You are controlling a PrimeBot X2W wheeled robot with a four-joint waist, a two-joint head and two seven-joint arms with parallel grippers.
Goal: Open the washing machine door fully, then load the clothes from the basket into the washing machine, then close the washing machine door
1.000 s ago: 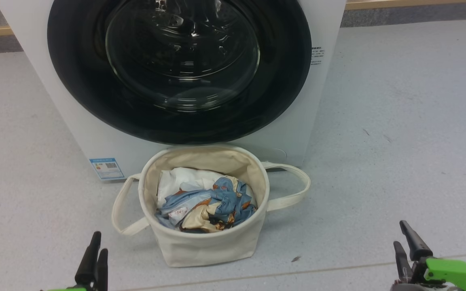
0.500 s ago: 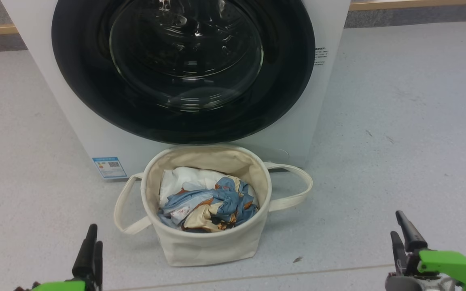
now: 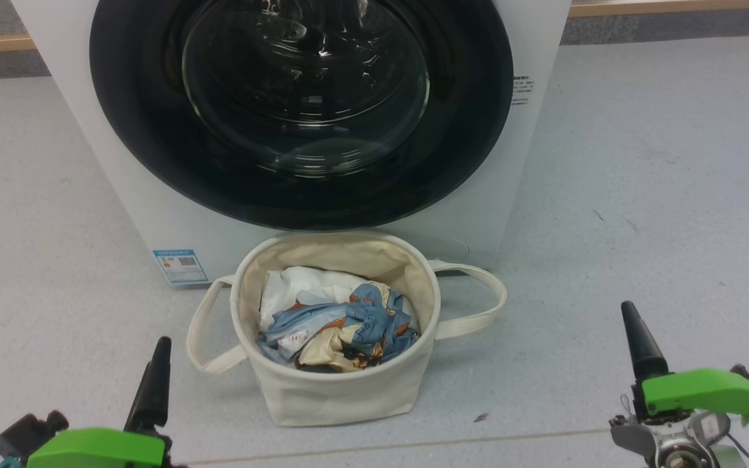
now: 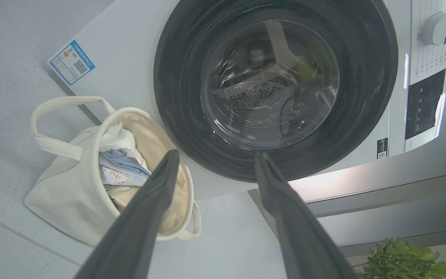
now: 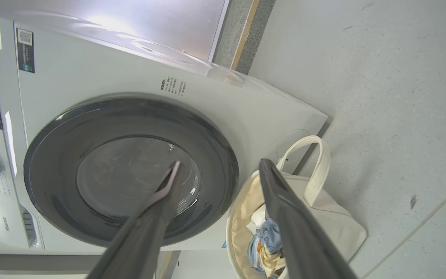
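The washing machine door (image 3: 301,110) is shut against the washing machine (image 3: 129,221), the basket (image 3: 339,396) stands on the floor (image 3: 621,195) just before it with the clothes (image 3: 348,328) bunched inside, and the left end effector (image 4: 216,154) and the right end effector (image 5: 220,162) hover low on either side of the basket, each spread apart.

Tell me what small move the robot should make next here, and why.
Probably raise the right gripper toward the black rim of the washing machine door to look for a hold. The door sits shut against the washing machine, the clothes lie in the basket in front of it, and the right gripper and left gripper are open, low and clear of the door.
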